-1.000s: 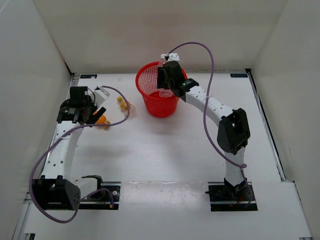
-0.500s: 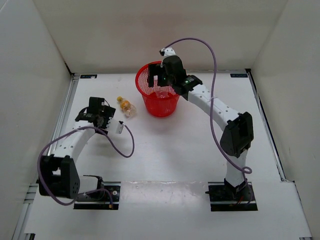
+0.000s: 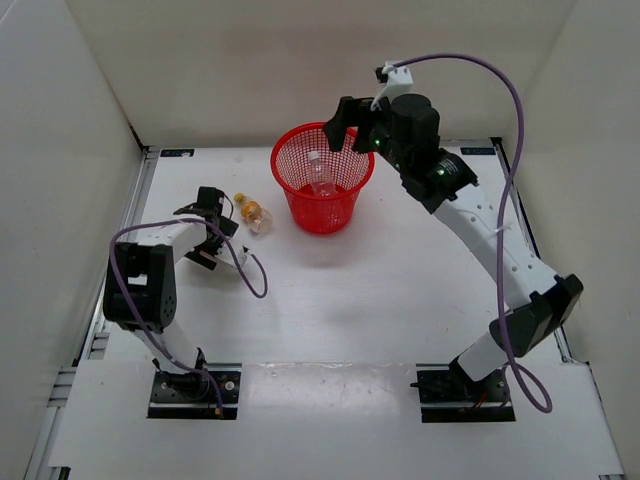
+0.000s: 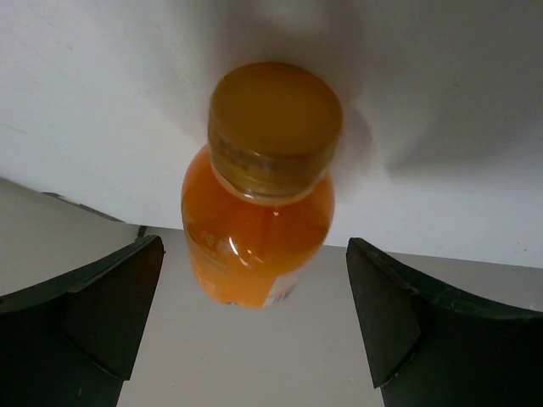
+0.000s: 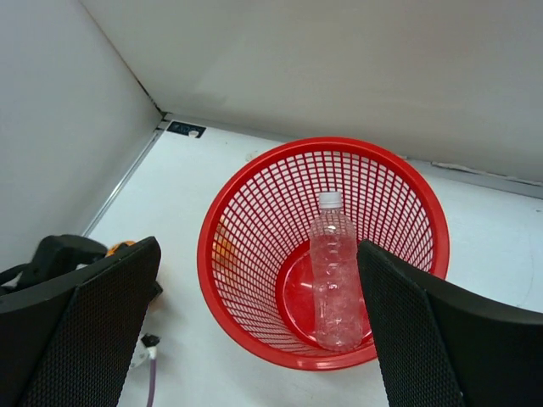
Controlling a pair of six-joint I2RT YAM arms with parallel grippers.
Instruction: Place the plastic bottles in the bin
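Your left claw [image 4: 253, 248] is spread, orange bottle [image 4: 259, 195] just ahead near the bench's [image 3: 350, 300] left edge: centre its body, then squeeze below the cap [image 4: 273, 119]. Your right claw [image 5: 259, 248] hangs spread over the bin [image 5: 254, 212], clear bottle [image 5: 337, 284] inside.

Red mesh bin [image 5: 254, 212], orange bottle [image 4: 259, 229]

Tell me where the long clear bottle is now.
The long clear bottle is inside the red bin, cap up, seen in the right wrist view; the bin stands far centre on the table.
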